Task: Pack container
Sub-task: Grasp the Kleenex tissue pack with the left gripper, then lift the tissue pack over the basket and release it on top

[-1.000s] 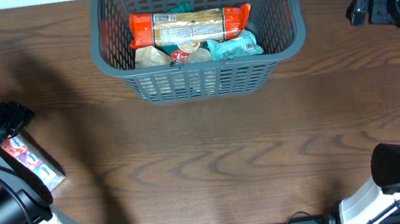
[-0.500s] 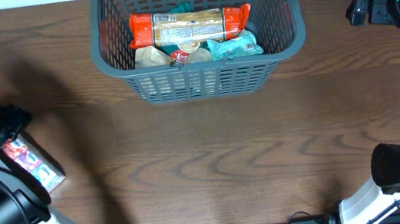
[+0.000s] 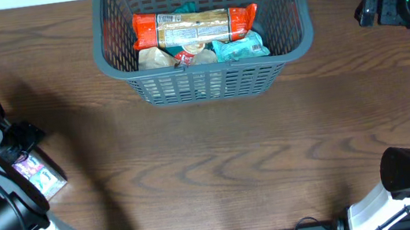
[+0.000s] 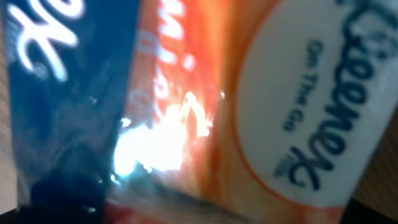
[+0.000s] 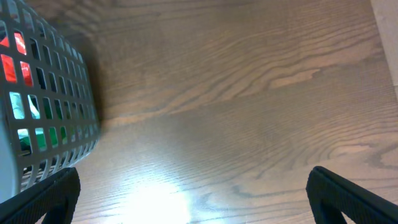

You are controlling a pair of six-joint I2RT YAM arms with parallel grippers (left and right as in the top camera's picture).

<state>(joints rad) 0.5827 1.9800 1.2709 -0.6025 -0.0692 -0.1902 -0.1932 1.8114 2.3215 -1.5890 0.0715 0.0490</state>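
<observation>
The container, a dark grey lattice basket (image 3: 209,83), stands at the table's far middle; its side shows in the right wrist view (image 5: 50,112). It holds a long red-orange packet (image 3: 193,27), a teal packet (image 3: 240,47) and others. A Kleenex tissue packet (image 3: 42,174), blue, orange and white, lies at the far left and fills the left wrist view (image 4: 249,112). My left gripper (image 3: 22,143) is down on the packet's far end; dark finger tips show at both bottom corners, wide apart. My right gripper (image 3: 369,6) hangs open and empty right of the basket, above bare wood (image 5: 193,199).
The brown wood table (image 3: 220,168) stretches between the basket and the front edge. The arm bases stand at the front left and front right corners. A pale strip beyond the table edge shows in the right wrist view (image 5: 388,37).
My left gripper has moved nearer and a little right, down onto the tissue packet. The packet has not shifted. The right arm has not moved.
</observation>
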